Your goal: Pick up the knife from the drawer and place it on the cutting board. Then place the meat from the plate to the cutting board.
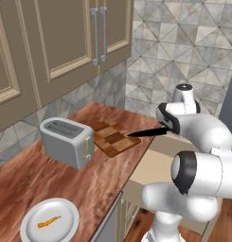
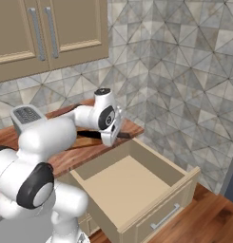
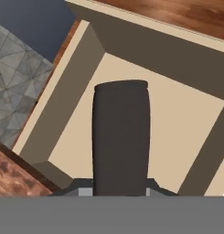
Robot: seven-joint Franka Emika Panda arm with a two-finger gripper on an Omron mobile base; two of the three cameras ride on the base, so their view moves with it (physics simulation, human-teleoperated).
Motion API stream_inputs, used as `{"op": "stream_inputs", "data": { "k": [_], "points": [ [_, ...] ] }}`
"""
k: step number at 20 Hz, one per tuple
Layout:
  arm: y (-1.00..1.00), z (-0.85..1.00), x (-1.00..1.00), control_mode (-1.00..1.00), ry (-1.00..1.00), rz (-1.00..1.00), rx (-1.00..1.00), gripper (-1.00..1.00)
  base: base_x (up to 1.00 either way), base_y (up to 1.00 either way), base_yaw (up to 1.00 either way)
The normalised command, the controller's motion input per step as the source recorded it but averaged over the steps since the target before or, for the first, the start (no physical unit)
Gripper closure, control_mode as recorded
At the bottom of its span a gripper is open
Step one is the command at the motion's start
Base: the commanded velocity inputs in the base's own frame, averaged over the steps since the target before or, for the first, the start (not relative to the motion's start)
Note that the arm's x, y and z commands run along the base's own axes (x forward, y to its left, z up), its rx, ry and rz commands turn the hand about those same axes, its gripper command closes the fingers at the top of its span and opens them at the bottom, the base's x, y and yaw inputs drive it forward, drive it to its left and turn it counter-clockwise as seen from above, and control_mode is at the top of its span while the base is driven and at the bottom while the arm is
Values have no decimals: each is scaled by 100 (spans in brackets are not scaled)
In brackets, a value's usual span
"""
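Claw: the claw [image 1: 165,128] is clenched on the knife [image 1: 147,133] by its handle, above the open drawer [image 2: 132,182] and just off the surface's front edge.
Knife: it is carried roughly level, with the black blade reaching out over the surface's edge and the tip over the near corner of the cutting board [image 1: 114,137]; in the hand view the dark handle [image 3: 121,137] is seen lengthwise, with the drawer's pale floor below it.
Board: it is set near the surface's far right corner, just beside the toaster [image 1: 66,142].
Meat: the orange strip [image 1: 49,221] is left on the plate [image 1: 36,232] at the surface's near left end, well apart from the board.
Stage: the knife is judged lifted out but not yet laid down.
Risk: if let go here, the knife could tip off the board's edge, because most of its length hangs short of the board.
Risk: the toaster could be struck by the blade if swung too far left.
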Motion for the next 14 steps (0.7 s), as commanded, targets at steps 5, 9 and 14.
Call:
{"op": "stream_inputs", "data": {
  "k": [5, 9, 14],
  "points": [
    [17, 0, 25, -100, 0, 5, 0, 100, 0, 0, 0],
    [24, -1, 13, -100, 0, 3, 1, 100, 0, 0, 0],
    [33, 0, 17, -100, 0, 2, 1, 100, 0, 0, 0]
  ]
}}
